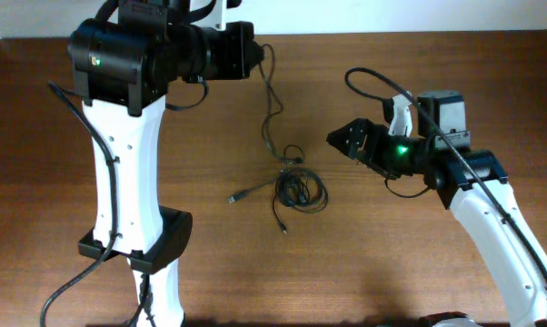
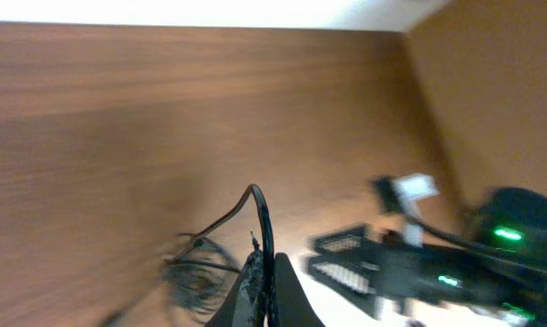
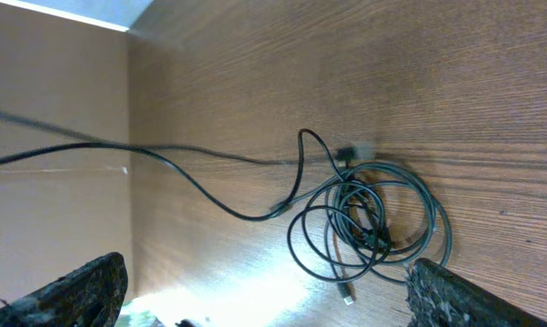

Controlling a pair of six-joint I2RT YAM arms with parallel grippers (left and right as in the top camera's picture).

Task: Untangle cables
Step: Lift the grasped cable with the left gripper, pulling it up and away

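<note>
The cables lie as a tangled coil in the middle of the wooden table, with plug ends sticking out to the left and below. A doubled-over cable runs up from near the coil to my left gripper, which is shut on it above the table's far side. In the left wrist view the cable is pinched between the shut fingers, with the coil blurred below. My right gripper is open and empty, to the right of the coil. The right wrist view shows the coil between its spread fingers.
The left arm's white column and black base stand at the left front. The right arm reaches in from the right front. Thicker black robot cables hang near both arms.
</note>
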